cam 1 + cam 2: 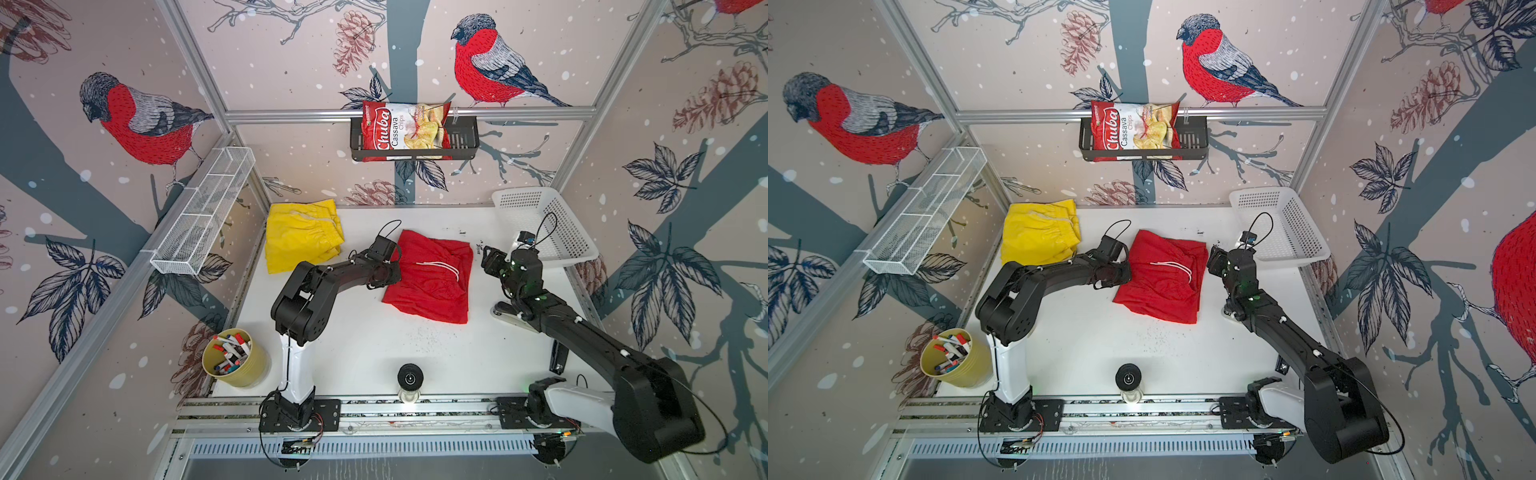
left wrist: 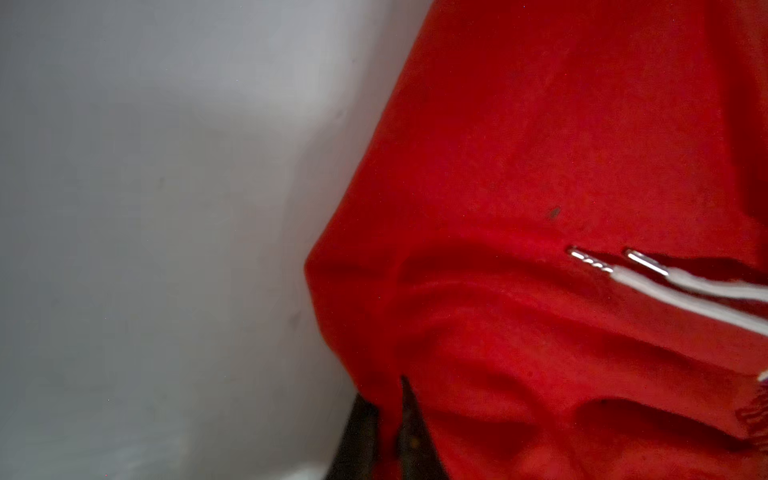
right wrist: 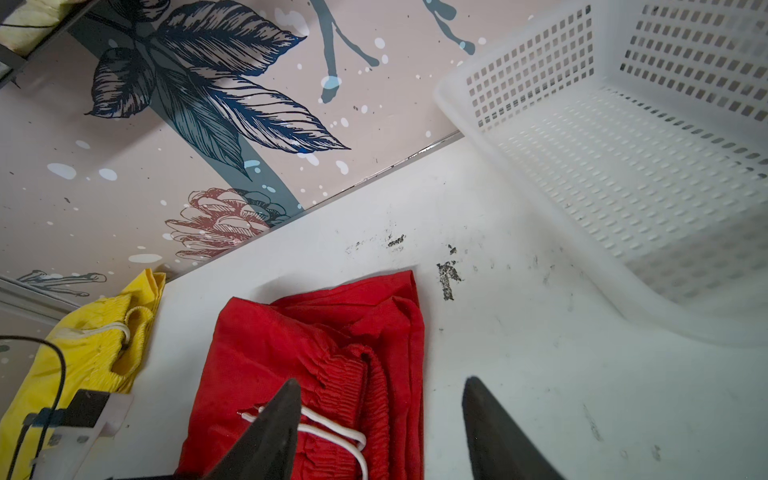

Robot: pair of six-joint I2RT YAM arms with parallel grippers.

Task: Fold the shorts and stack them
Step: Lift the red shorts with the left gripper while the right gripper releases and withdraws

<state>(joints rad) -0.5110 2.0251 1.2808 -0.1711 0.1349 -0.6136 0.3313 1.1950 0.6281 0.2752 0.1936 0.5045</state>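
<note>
In a top view, the bent left arm's left end effector (image 1: pixel 392 272) clamps the 9 o'clock edge of the red shorts (image 1: pixel 432 286) at mid-table (image 1: pixel 374 345). The right end effector (image 1: pixel 487 254), jaws apart, hovers beside their 3 o'clock edge. The yellow shorts (image 1: pixel 301 239) lie at 10 o'clock.

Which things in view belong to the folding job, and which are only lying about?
Job: red shorts, pinched by the shut left tool; yellow shorts; open right tool.
Lying about: white basket; chips bag; cup of markers; wire shelf.
</note>
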